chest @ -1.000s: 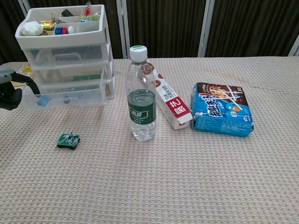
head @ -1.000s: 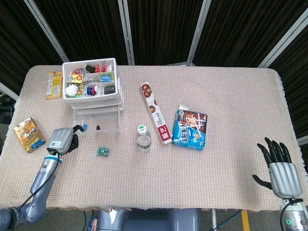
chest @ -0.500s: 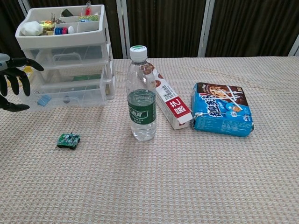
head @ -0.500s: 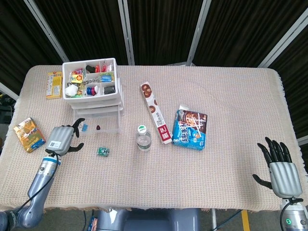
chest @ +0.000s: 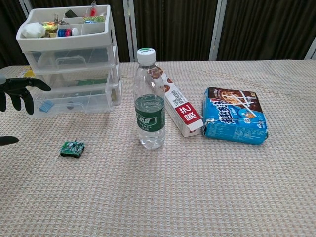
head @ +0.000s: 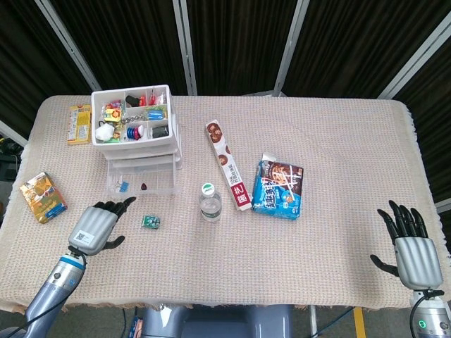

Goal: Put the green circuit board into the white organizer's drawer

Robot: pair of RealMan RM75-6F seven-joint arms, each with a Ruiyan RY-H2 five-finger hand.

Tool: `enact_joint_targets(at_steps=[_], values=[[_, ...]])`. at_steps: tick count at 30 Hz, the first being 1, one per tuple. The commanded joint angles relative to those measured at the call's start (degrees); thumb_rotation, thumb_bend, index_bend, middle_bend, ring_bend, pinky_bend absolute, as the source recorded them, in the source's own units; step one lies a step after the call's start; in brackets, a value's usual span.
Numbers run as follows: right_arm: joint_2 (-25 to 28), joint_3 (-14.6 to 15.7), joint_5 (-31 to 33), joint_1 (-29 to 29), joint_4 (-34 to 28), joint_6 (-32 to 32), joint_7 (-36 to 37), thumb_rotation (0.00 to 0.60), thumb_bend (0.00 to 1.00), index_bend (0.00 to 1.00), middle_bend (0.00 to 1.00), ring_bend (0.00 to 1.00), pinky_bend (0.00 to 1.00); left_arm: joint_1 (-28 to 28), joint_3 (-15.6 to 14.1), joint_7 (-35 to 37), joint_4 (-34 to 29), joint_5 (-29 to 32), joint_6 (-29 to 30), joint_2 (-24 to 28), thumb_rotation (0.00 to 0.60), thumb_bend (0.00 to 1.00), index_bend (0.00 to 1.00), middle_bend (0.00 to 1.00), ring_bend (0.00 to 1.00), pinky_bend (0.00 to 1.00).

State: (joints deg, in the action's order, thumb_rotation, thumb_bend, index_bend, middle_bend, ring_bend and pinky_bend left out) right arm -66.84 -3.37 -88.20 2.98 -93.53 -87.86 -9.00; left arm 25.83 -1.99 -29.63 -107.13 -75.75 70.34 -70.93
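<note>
The small green circuit board [head: 150, 222] [chest: 72, 148] lies flat on the woven cloth in front of the white organizer [head: 138, 141] [chest: 69, 59]. The organizer's bottom drawer [head: 141, 183] [chest: 69, 103] is pulled out and holds a blue clip and a small dark piece. My left hand [head: 97, 225] [chest: 17, 91] hovers just left of the board with fingers spread, holding nothing. At the table's near right edge my right hand [head: 410, 246] is raised, open and empty; the chest view does not show it.
A water bottle [head: 210, 202] [chest: 149, 101] stands right of the board. A long red-and-white box [head: 227, 164] [chest: 180, 108] and a blue snack box [head: 279, 187] [chest: 236, 115] lie beyond it. A yellow packet [head: 44, 196] and a yellow box [head: 80, 123] lie at the left.
My left hand has let go of the drawer front, opened its fingers and drawn back toward the near edge, left of the board. The drawer stays pulled out. The right hand has not moved.
</note>
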Motion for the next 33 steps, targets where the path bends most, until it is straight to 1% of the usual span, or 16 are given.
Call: enact_joint_targets(at_steps=[1,2,3,4,5,6,7,10,12,16,19,24,33], values=[[0.02,-0.01,0.05,0.00,0.02,0.03,0.01,0.600,0.02,0.14,0.00,0.00,0.00,0.52,-0.41,-2.91,0.45,2.13,-2.23,-1.25,0.600,0.24,0.14,0.53,0.48,0.45],[0.02,-0.02,0.07,0.01,0.02,0.05,0.01,0.600,0.02,0.14,0.00,0.00,0.00,0.66,-0.34,-3.28,0.72,2.48,-2.53,-1.52,0.600,0.24,0.15,0.59,0.52,0.47],[0.02,-0.02,0.09,0.02,0.01,0.09,0.00,0.600,0.02,0.14,0.00,0.00,0.00,0.84,-0.23,-3.68,1.05,2.85,-2.84,-1.83,0.600,0.24,0.17,0.67,0.59,0.50],[0.03,0.00,0.13,0.05,-0.03,0.19,-0.01,0.600,0.02,0.14,0.00,0.00,0.00,1.34,0.09,-4.49,1.96,3.83,-3.72,-2.69,0.600,0.24,0.19,0.73,0.65,0.53],[0.04,0.01,0.14,0.05,-0.04,0.22,-0.02,0.600,0.02,0.14,0.00,0.00,0.00,1.59,0.33,-4.77,2.43,4.35,-4.11,-3.20,0.600,0.24,0.20,0.76,0.67,0.54],[0.06,0.01,0.17,0.06,-0.06,0.27,-0.06,0.600,0.02,0.14,0.00,0.00,0.00,2.14,0.92,-5.14,3.57,5.57,-5.02,-4.44,0.600,0.24,0.23,0.81,0.72,0.58],[0.08,0.01,0.21,0.06,-0.10,0.30,-0.08,0.600,0.02,0.14,0.00,0.00,0.00,2.73,1.59,-5.70,4.94,7.25,-6.01,-5.94,0.600,0.24,0.24,0.85,0.75,0.60],[0.07,-0.07,0.25,0.00,-0.10,0.12,-0.12,0.600,0.02,0.14,0.00,0.00,0.00,4.19,2.80,-8.54,8.12,10.40,-7.43,-9.08,0.600,0.24,0.25,0.90,0.80,0.65],[0.09,-0.06,0.33,-0.03,-0.09,0.14,-0.05,0.600,0.02,0.14,0.00,0.00,0.00,4.99,3.39,-10.33,9.94,11.64,-7.73,-10.94,0.600,0.25,0.27,0.93,0.82,0.67],[0.15,-0.12,0.42,0.00,-0.09,0.21,0.08,0.600,0.02,0.14,0.00,0.00,0.00,6.59,4.20,-13.50,12.49,14.64,-9.00,-13.93,0.600,0.25,0.36,0.95,0.84,0.69],[0.18,-0.08,0.31,0.00,-0.10,0.18,0.19,0.600,0.02,0.14,0.00,0.00,0.00,7.65,4.40,-15.61,14.11,16.31,-9.66,-15.71,0.600,0.25,0.35,0.95,0.85,0.70],[0.21,-0.06,0.20,-0.06,-0.07,0.04,0.40,0.600,0.02,0.14,0.00,0.00,0.00,8.79,4.84,-17.17,16.37,17.45,-9.75,-18.24,0.600,0.25,0.33,0.96,0.85,0.70],[0.27,-0.08,0.29,-0.06,-0.15,0.11,0.66,0.600,0.02,0.14,0.00,0.00,0.00,10.13,5.37,-19.14,18.54,19.60,-9.56,-20.87,0.600,0.26,0.34,0.96,0.85,0.70]])
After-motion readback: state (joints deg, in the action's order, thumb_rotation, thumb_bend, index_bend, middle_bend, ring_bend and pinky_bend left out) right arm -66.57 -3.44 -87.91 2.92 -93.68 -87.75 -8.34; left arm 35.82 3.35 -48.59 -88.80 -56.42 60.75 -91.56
